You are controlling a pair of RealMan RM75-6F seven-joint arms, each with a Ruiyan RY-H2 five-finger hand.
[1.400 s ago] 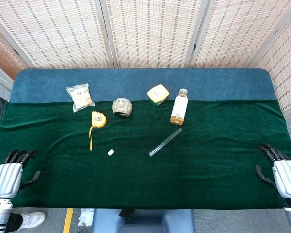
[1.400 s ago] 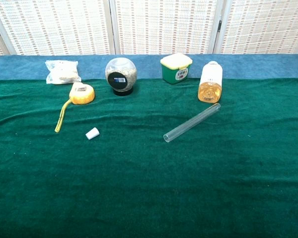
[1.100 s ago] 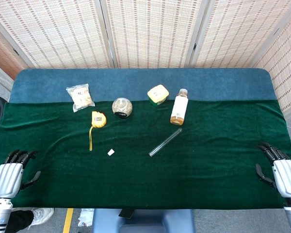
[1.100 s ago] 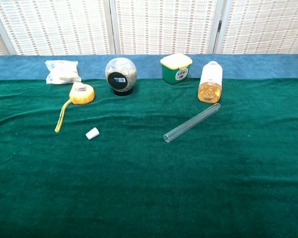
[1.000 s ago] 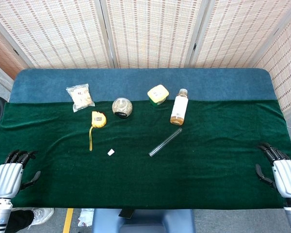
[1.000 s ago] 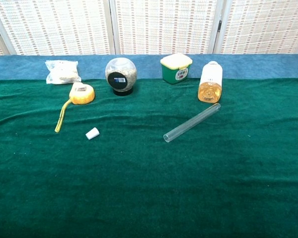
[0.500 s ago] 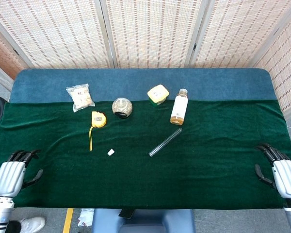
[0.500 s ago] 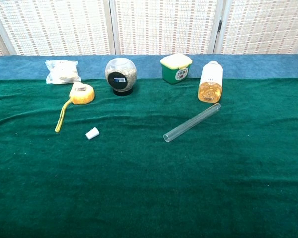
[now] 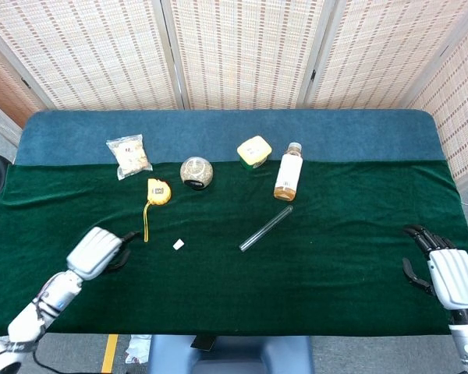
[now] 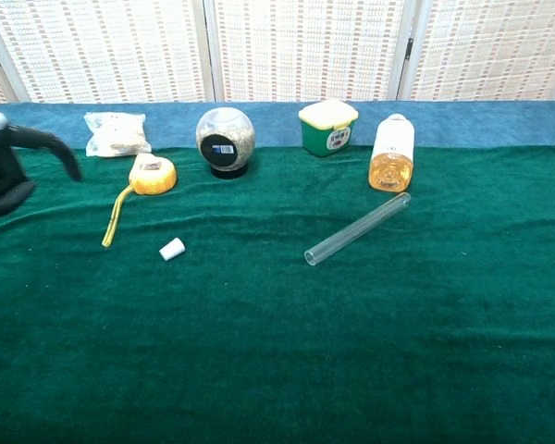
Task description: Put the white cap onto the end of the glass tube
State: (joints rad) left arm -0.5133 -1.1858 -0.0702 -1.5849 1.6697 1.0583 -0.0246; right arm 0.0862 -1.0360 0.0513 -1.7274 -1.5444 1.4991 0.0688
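The left hand [image 9: 97,251] is seen above the green cloth [image 9: 320,273], empty, with its dark fingers [image 10: 37,141] curved forward and apart. The white cap [image 9: 178,245] lies on the cloth just to the right of this hand, apart from it, and a tape measure's yellow strap lies between the two. A yellow tape measure [image 9: 158,191] with a trailing yellow strap lies just beyond the hand's fingertips. Farther beyond it, a clear bag of pale contents [image 9: 129,156] and a round glass jar [image 9: 196,172] with a dark label are set.

The glass tube [image 9: 266,227], a clear straight cylinder, lies flat and diagonal well to the right of the cap, its nearer end open. Past its far end an amber bottle with a white cap [image 9: 288,172] lies on its side, and beside that a green tub with a pale yellow lid [image 9: 253,151] is found.

The right hand [image 9: 444,273] is held at the cloth's near right edge, far from the tube, empty, its fingers spread. The cloth is plush and slightly wrinkled; a blue strip [image 9: 218,128] runs along its far side.
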